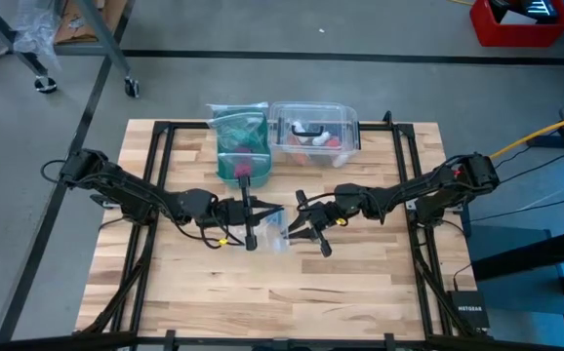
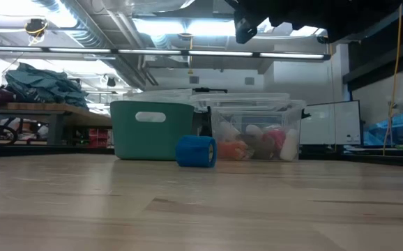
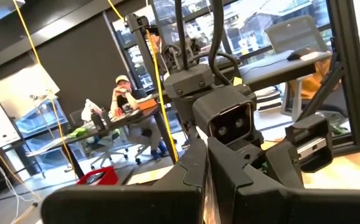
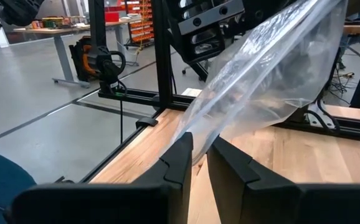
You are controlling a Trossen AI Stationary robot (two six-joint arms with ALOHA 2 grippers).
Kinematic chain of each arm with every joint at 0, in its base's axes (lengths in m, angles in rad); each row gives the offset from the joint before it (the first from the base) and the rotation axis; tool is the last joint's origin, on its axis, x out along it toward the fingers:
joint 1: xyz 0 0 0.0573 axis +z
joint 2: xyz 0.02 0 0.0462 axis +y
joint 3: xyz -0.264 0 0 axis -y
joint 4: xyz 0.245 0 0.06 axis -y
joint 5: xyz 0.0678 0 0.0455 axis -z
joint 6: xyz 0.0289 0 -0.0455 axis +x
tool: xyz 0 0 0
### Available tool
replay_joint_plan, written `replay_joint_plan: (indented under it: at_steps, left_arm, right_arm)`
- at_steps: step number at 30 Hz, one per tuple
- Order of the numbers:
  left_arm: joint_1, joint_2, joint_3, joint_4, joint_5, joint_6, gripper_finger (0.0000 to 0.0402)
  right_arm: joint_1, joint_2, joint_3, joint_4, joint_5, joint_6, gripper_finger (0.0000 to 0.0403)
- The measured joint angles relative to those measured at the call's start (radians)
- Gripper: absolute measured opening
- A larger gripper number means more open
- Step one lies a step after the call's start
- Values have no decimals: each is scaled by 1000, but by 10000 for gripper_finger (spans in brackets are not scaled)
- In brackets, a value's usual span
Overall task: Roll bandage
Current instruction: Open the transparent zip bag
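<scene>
The bandage (image 2: 196,151) is a small bright blue roll. It stands on its edge on the wooden table, in front of the teal bin (image 2: 151,130), and no gripper touches it. Above the table's middle, my left gripper (image 1: 252,222) and my right gripper (image 1: 304,224) face each other. Only the left one is shut on a clear plastic bag (image 1: 274,228) stretched between them. In the right wrist view the bag (image 4: 264,81) runs from my fingers up toward the left arm. In the left wrist view my shut left gripper (image 3: 206,171) points at the right arm's wrist. My left gripper is shut on the bag's left end (image 1: 262,224), coming level from the table's left. Its own fingers hide the place of contact. The bag is lifted clear of the table. My right gripper is part open, with the bag's lower end (image 4: 198,148) between its two fingers, level from the table's right. The plastic rises slanting from the fingers toward the left gripper, crumpled and clear of the table.
At the table's far side, the teal bin (image 1: 240,146) stands beside a clear plastic box (image 1: 314,133) with small items inside. Black frame rails (image 1: 161,175) run along the table's sides. A person (image 3: 123,94) sits at a desk in the room beyond.
</scene>
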Motion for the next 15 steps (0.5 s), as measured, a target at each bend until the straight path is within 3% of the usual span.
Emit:
replay_joint_plan:
  at_steps: [15]
  left_arm:
    - [-10, -6, 4, 44, -25, 8, 0]
  right_arm:
    - [5, 7, -6, -30, 17, -3, 56]
